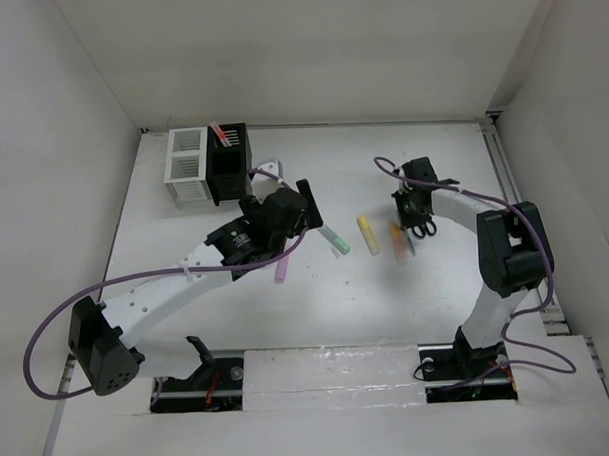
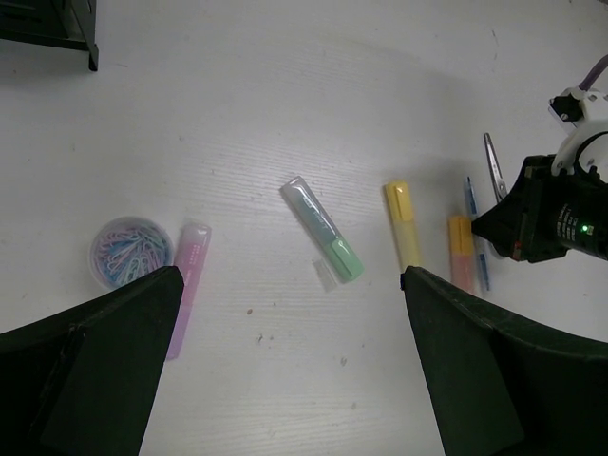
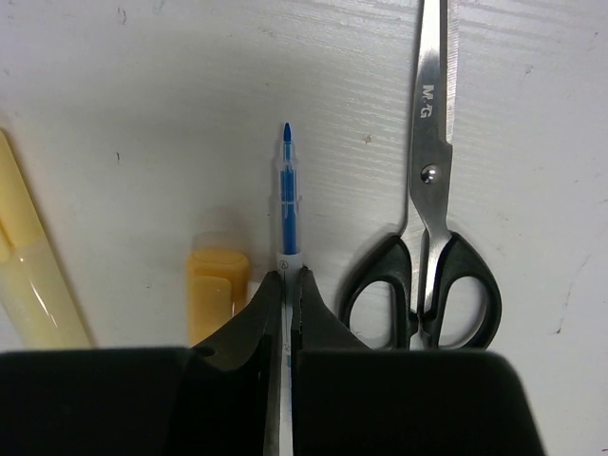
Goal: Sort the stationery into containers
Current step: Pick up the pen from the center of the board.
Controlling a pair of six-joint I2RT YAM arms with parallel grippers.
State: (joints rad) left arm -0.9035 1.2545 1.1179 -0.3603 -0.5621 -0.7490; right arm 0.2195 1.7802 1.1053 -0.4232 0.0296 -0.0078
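Slim blue pen [image 3: 288, 195], clear-barrelled, laid on the table [image 3: 142, 114] between orange marker [image 3: 217, 285] and scissors [image 3: 427, 218], middle pinched by the right gripper [image 3: 288, 285], fingers nearly closed, left gripper [image 2: 290, 275] spread wide, nothing held.

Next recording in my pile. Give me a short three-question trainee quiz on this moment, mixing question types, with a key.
1. True or false: the left pincer is holding the green marker.
2. What sits between the right pincer's fingers? A) scissors B) blue pen C) orange marker
3. Which colour container has the red pen standing in it?

Key
1. False: it is open and empty, above the table.
2. B: the scissors and orange marker lie on either side of it.
3. The black organiser box.
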